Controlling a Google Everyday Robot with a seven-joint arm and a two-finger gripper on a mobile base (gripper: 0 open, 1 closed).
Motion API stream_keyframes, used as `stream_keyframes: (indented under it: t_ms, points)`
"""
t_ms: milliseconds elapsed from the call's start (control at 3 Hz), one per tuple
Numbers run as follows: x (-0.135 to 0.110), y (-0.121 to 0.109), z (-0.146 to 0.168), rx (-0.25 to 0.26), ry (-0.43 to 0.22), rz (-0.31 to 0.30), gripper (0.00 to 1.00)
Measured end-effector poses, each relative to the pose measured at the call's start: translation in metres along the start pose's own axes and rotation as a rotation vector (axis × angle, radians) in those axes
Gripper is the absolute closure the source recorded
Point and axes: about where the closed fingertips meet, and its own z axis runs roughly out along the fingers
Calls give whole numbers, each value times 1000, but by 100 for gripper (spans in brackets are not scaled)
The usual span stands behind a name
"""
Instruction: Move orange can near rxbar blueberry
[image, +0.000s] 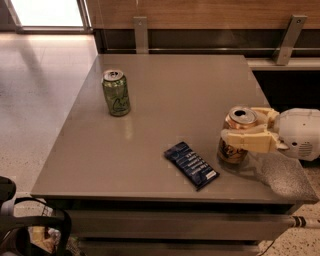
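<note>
The orange can stands upright on the grey table near its right front corner. My gripper reaches in from the right, with one cream finger across the can's front and the other behind it, opening around the can. The rxbar blueberry, a flat dark blue wrapper with white lettering, lies on the table just left of the can, a short gap apart and angled diagonally.
A green can stands upright at the table's left side. A wooden wall with metal brackets runs behind the table. The table's front edge is close below the bar. A dark cart part sits at the lower left.
</note>
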Motion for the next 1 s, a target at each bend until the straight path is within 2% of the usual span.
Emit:
stream_keyframes:
  t_ms: [333, 667, 1000]
  points:
    - [-1, 1, 2, -4, 1, -2, 15]
    - [-2, 2, 4, -8, 1, -4, 0]
    - [-2, 2, 4, -8, 1, -4, 0]
